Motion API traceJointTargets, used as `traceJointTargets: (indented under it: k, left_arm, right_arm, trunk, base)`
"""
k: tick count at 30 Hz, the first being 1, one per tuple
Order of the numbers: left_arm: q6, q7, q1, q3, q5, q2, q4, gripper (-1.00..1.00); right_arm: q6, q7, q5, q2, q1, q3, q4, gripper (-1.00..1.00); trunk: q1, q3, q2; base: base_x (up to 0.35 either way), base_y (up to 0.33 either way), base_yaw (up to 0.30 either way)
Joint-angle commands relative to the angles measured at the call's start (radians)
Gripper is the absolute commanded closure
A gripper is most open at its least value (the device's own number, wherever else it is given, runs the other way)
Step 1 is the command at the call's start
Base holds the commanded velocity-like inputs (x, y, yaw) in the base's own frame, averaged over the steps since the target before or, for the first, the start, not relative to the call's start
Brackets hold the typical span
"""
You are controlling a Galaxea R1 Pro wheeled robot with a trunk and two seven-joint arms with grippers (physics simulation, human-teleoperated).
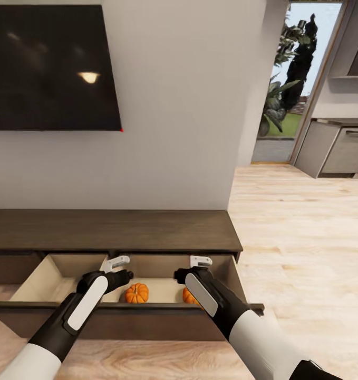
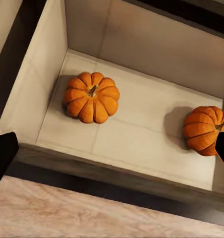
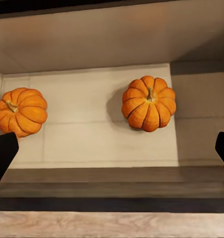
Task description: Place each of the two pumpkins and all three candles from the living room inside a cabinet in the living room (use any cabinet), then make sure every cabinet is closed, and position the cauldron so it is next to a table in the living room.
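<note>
While both black-and-white arms hang over the pulled-out drawer of the long, low, dark brown wooden cabinet [image 1: 115, 229], the left gripper [image 1: 117, 262] and right gripper [image 1: 199, 260] show their jaws spread and empty. Below them two small orange ribbed pumpkins [image 2: 91, 96] [image 3: 149, 102] sit well apart on the light tan drawer floor; they look light and rigid, best pinched across the ribbed belly. Beyond stand a grey wall with a dark television [image 1: 49, 66] and pale wood flooring [image 1: 305, 232].

Two pumpkins in open cabinet [image 1: 115, 232] drawer: one [image 1: 136, 293] mid drawer floor, other [image 1: 188, 296] further right, partly hidden by arm. Two tools: left tool [image 1: 117, 262], right tool [image 1: 200, 260]. One cabinet. One wall screen [image 1: 49, 66].
</note>
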Motion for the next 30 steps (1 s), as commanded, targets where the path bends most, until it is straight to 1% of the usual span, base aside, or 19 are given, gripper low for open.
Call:
traceJointTargets:
  k: [1, 10, 28, 30]
  left_arm:
    - [0.0, 0.01, -0.001, -0.002, 0.011, 0.001, -0.003, -1.0]
    - [0.0, 0.01, -0.001, -0.002, 0.011, 0.002, -0.029, -1.0]
    - [0.003, 0.01, -0.001, -0.002, 0.014, 0.002, -0.033, -1.0]
    - [0.002, 0.01, -0.001, -0.002, 0.013, 0.002, -0.033, -1.0]
  right_arm:
    - [0.002, -0.008, -0.006, 0.0, -0.001, 0.002, -0.001, -1.0]
    - [0.002, -0.008, -0.006, 0.0, -0.001, 0.002, -0.001, -1.0]
    - [0.001, -0.008, -0.006, 0.0, -0.001, 0.002, -0.001, -1.0]
    - [0.002, -0.008, -0.006, 0.0, -0.001, 0.002, -0.001, -1.0]
  trunk:
    - [-0.001, -0.001, -0.001]
    - [-0.001, -0.001, -0.001]
    - [-0.001, -0.001, -0.001]
    - [0.007, -0.007, -0.015]
  base:
    - [-0.306, 0.0, 0.0]
    - [-0.309, 0.0, 0.0]
    - [-0.301, 0.0, 0.0]
    - [-0.231, 0.0, 0.0]
